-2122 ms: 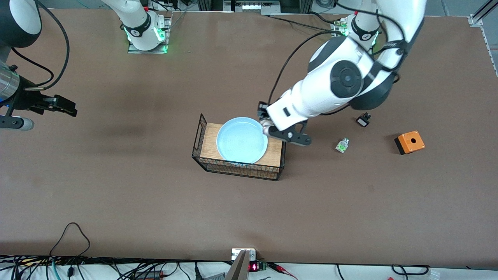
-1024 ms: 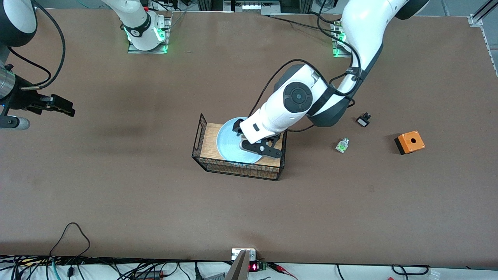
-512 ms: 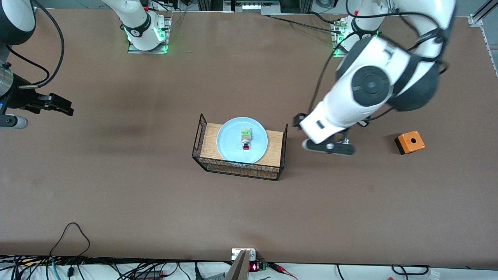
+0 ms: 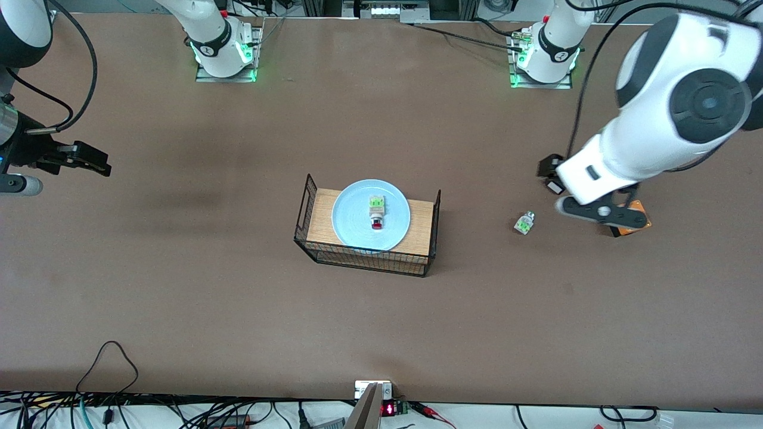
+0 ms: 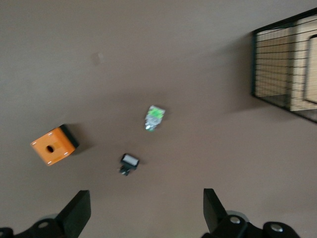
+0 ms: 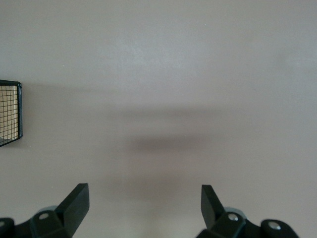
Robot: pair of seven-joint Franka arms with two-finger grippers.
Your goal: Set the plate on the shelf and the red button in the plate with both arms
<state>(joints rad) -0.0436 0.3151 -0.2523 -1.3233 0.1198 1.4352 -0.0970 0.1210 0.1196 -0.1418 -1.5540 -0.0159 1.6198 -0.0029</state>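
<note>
Resting on plate [image 4: 357,226]: red button [image 4: 377,212]; both pincers open.

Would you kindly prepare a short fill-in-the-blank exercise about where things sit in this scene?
1. The red button lies on the ____.
2. The plate rests on a wooden board inside a wire ____.
3. The left gripper hangs over the ____ box, fingers open.
4. The right gripper waits at the right arm's end of the table, holding ____.

Missing words: plate; basket; orange; nothing
</note>
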